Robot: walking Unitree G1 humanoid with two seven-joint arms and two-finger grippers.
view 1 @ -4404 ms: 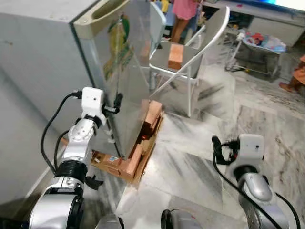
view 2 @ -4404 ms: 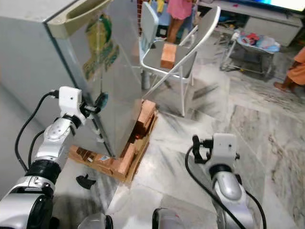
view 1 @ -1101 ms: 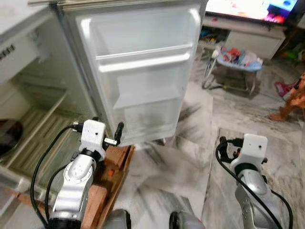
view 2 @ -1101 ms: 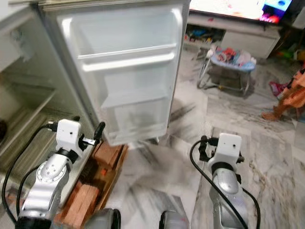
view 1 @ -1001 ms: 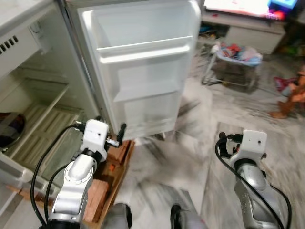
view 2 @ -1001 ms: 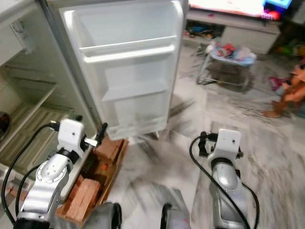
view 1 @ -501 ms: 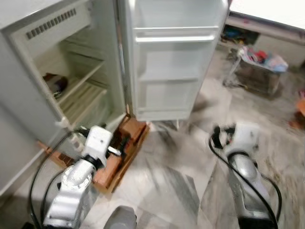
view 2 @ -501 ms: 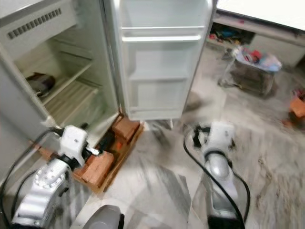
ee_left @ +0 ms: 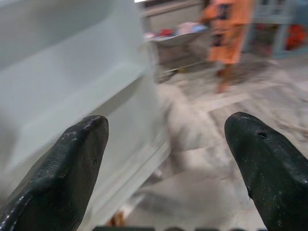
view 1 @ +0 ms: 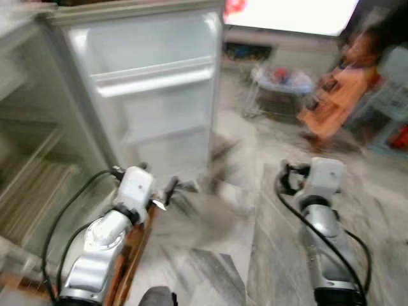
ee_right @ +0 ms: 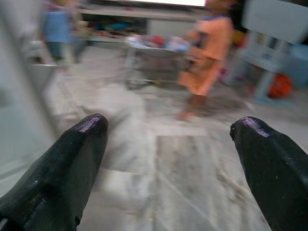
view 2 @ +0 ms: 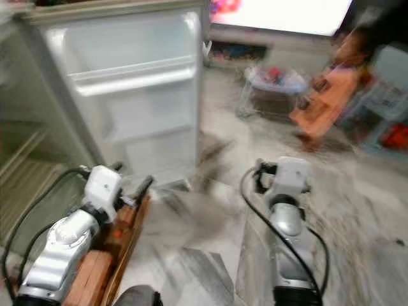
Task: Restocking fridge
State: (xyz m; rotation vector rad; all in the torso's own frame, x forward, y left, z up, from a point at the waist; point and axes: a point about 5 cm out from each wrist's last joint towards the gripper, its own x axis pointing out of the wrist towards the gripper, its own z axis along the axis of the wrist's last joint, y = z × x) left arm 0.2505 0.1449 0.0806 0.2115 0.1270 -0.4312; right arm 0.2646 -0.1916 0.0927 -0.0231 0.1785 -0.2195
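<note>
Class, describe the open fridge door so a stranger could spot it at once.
Start at the fridge on the robot's left, its ribbed shelves exposed. Hinged to it, the fridge door stands swung open, facing the camera. Unlike the blurred marble floor beside it, it is a pale upright panel with moulded horizontal racks, all bare.

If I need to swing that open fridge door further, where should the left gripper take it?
Probably the door's free vertical edge, on the side away from the hinge, approached from the robot's right. That edge stands exposed over the floor; the inner shelf rails look shallow and moulded. The left gripper is open, in front of the door's lower part.
</note>
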